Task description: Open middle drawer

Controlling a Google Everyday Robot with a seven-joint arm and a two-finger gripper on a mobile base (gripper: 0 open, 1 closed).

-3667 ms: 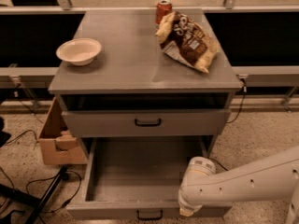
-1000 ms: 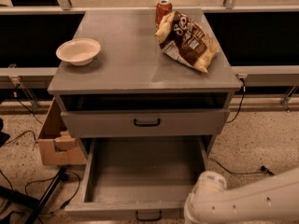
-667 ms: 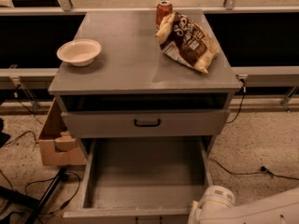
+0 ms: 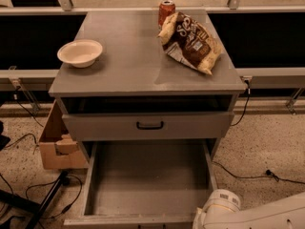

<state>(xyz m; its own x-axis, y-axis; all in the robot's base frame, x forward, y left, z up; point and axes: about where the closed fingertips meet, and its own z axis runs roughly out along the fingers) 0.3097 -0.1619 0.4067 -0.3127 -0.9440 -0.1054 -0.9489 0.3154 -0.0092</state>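
Note:
The middle drawer (image 4: 147,175) stands pulled far out toward me, its plain grey box interior bare; its front edge and a bit of black handle (image 4: 150,226) sit at the bottom of the camera view. Above it the slim top drawer (image 4: 114,126) with its black bar handle is pushed in, with a dark gap under the cabinet top. The tallest drawer is hidden below. My white arm (image 4: 221,205) reaches in at the bottom right, beside the open drawer's right front corner. The gripper itself is below the frame edge and out of view.
On the grey cabinet top (image 4: 128,66) are a white bowl (image 4: 80,53) at the left, a chip bag (image 4: 190,42) and a soda can (image 4: 166,11) at the back right. A cardboard box (image 4: 57,144) and cables (image 4: 248,173) lie on the speckled floor.
My arm has drawn back down and to the right, away from the open drawer's front, and now shows only at the bottom right corner. The drawer stays open.

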